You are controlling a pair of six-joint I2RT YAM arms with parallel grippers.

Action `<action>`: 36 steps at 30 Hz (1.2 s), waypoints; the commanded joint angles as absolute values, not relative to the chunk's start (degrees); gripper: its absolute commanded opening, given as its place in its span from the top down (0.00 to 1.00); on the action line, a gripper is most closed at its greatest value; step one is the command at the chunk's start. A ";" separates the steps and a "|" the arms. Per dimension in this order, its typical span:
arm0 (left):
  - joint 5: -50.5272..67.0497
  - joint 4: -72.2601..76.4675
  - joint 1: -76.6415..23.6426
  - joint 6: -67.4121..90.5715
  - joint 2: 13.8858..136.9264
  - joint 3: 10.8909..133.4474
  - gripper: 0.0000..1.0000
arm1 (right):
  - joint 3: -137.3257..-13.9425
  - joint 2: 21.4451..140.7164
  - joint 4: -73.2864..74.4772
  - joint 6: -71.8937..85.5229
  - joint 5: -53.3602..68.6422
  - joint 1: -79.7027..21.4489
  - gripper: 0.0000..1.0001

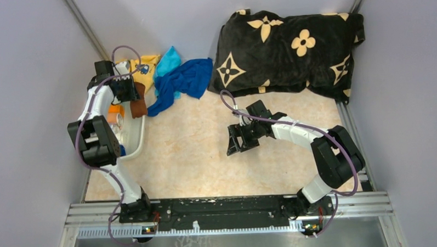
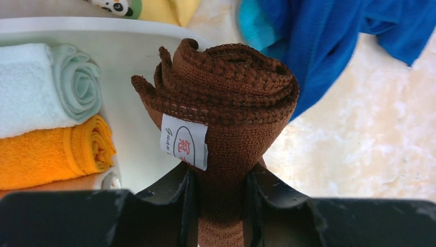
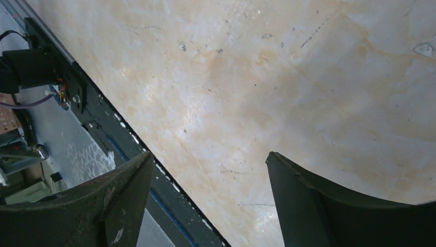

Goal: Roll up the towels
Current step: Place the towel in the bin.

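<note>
Left gripper (image 2: pixel 218 177) is pinching the brown towel (image 2: pixel 226 87). It's rolled up, coil end facing my wrist cam, white tag (image 2: pixel 184 141) on its left side, and both fingers are pressed into the roll's lower part. In the top view that's upper left of frame, w/ the roll at the upper right corner of the white bin (image 1: pixel 138 138); can't tell if it touches the rim. I see other rolls in the bin: a pale mint-white one (image 2: pixel 51 87) at left of the wrist pic and an orange one (image 2: pixel 56 152) right below, touching it.

Right gripper (image 3: pixel 208 159) sits mid-frame in the top view, jaws spread wide, w/ only bare table (image 3: pixel 257 77) showing btwn them.

Dark blue towel (image 1: pixel 187 79) lies crumpled & unrolled at top centre. Cyan towel (image 1: pixel 167 62) is just left of it, overlapping. Yellow cloth (image 1: pixel 147 65) is left of the cyan one, touching. Black flowered pillow (image 1: pixel 287 47) fills the upper right, just beside the blue towel.
</note>
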State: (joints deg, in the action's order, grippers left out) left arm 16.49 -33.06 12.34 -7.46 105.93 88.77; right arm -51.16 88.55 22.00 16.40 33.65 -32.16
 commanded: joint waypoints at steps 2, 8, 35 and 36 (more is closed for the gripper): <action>12.82 -37.41 14.52 -10.75 111.96 92.96 1.00 | -53.34 87.13 24.08 14.39 31.36 -32.53 0.19; 6.96 -39.37 15.36 -11.53 118.67 97.19 1.00 | -54.18 88.68 24.08 14.37 30.68 -32.52 0.19; -2.04 -34.96 15.38 -12.05 121.14 101.19 0.40 | -55.70 91.36 23.90 14.72 28.55 -32.52 0.15; -1.72 -35.00 15.38 -12.10 120.71 100.95 0.39 | -55.83 91.31 24.05 14.61 28.36 -32.52 0.15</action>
